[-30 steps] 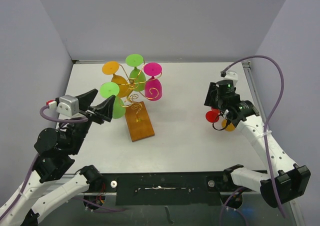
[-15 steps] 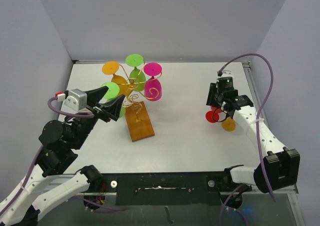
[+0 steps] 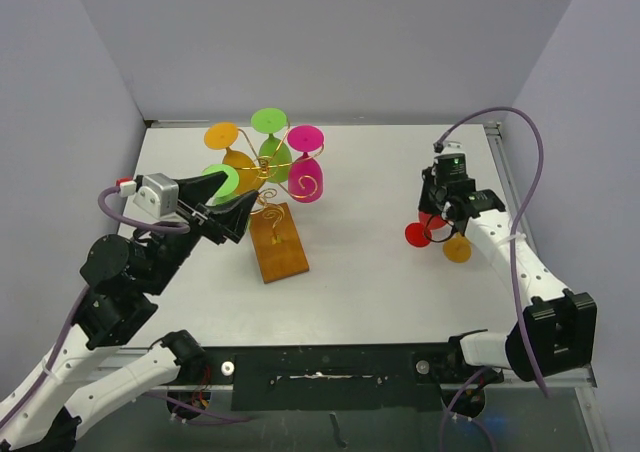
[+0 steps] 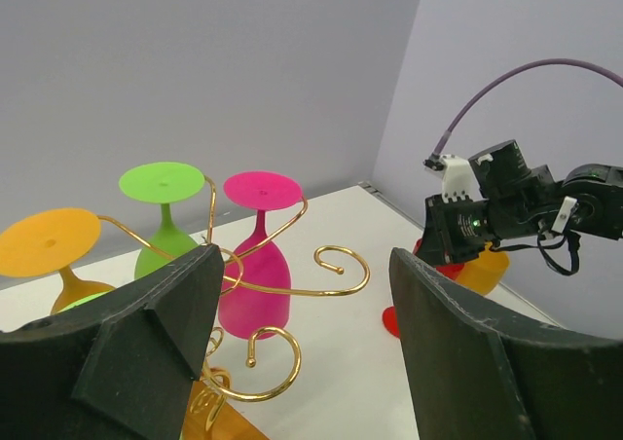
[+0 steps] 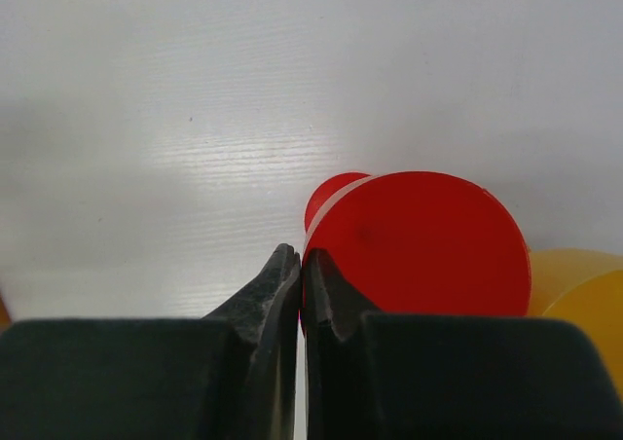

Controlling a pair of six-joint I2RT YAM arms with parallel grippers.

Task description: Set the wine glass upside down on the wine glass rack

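- Firstly, the right claw [image 5: 297, 255] is seen clenched, its fingers almost together at the bowl rim of the red wine glass [image 5: 419, 240]; a true grasp cannot be told.
- That glass is found at the right of the surface [image 3: 370, 272], just beside a yellow glass [image 5: 574, 284].
- The left claw [image 4: 302, 265] is held spread wide beside the wine glass rack [image 3: 270, 187], well apart from the red wine glass, where coloured glasses [image 4: 255, 265] are hung upside down.

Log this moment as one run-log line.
left gripper: open, by wine glass rack | right gripper: shut, beside red wine glass | glass not yet racked
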